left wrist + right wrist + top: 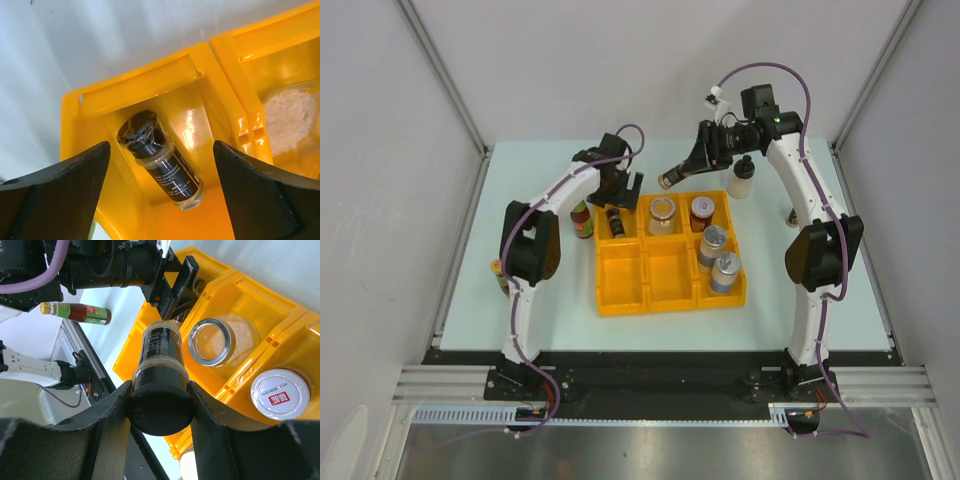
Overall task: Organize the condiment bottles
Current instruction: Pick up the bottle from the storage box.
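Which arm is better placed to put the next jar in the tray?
Right: the right gripper holds a black-capped spice jar at the yellow tray's far edge. The left gripper is open, empty.

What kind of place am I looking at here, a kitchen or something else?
Likely a robot lab cell, not a kitchen: white panels wall in the table, two arms are bolted at its edge, and bottles sit in a yellow tray.

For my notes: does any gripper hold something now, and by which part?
The right gripper holds a black-capped spice jar by its cap end. The left gripper is open and holds nothing.
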Motion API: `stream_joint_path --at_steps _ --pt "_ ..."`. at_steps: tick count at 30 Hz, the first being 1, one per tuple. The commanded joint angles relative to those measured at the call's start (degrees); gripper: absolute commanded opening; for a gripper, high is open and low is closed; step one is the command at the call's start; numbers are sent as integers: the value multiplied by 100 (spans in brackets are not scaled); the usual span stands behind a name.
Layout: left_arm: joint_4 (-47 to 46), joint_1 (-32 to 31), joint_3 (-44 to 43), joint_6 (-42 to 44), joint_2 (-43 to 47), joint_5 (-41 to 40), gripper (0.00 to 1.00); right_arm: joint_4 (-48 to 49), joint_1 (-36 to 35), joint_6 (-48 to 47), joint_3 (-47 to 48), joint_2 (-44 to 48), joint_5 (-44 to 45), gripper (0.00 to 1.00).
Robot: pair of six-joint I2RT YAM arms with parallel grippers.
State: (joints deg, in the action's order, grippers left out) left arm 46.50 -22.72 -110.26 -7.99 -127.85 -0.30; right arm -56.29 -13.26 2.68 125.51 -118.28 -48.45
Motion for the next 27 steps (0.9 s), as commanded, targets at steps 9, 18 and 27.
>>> stream_joint_path --at_steps 9,18,27 --pt "579 -92 629 -423 -600 398 100 -31 7 -66 289 68 -112 25" --pt "220 -163 1628 -502 -57 767 100 -57 16 -83 272 77 -95 25" --pt "0 -250 1911 -809 278 1059 44 -75 -2 -118 298 68 -33 24"
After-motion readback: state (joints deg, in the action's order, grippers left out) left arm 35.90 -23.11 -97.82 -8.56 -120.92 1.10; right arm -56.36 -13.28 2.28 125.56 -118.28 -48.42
